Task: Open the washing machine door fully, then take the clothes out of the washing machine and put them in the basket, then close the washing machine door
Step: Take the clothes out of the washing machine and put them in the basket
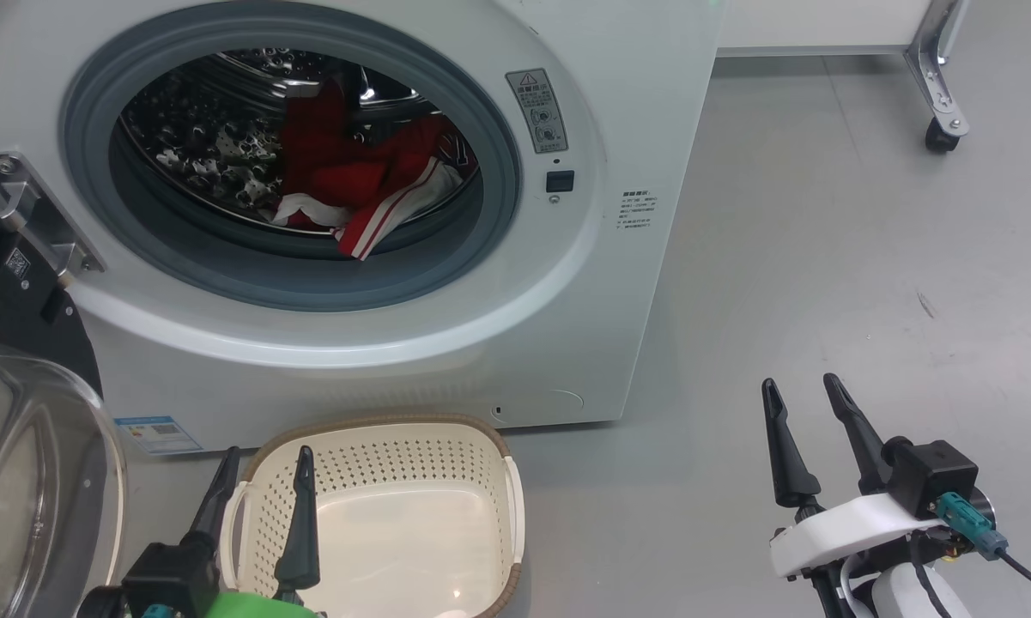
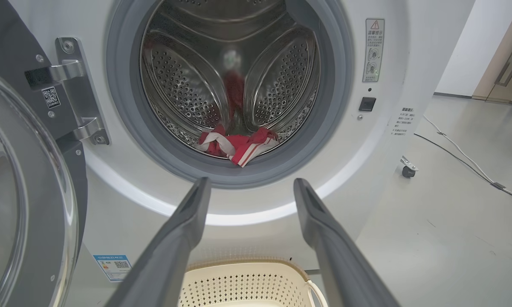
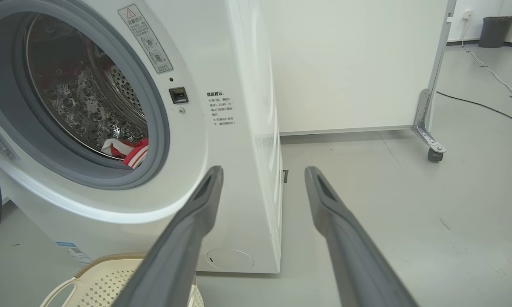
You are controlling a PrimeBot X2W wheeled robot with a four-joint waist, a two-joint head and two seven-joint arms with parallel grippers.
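Observation:
The white washing machine (image 1: pixel 567 283) stands with its round door (image 1: pixel 17 463) swung wide to the left, glass bowl showing. Red clothes (image 1: pixel 352 184) with white stripes lie at the drum's front lip, seen also as clothes (image 2: pixel 238 145) and clothes (image 3: pixel 130 153). The cream basket (image 1: pixel 378 438) sits on the floor just below the opening, with nothing in it. My left gripper (image 1: pixel 266 455) is open, hanging over the basket's near left corner and pointing at the drum. My right gripper (image 1: pixel 803 386) is open over bare floor to the right of the machine. Both hold nothing.
A white panel on a metal leg with a caster (image 1: pixel 940 137) stands behind the machine at the right. Cables (image 2: pixel 464 162) run across the grey floor (image 1: pixel 824 283) further right. A dark bin (image 3: pixel 494 30) sits far off.

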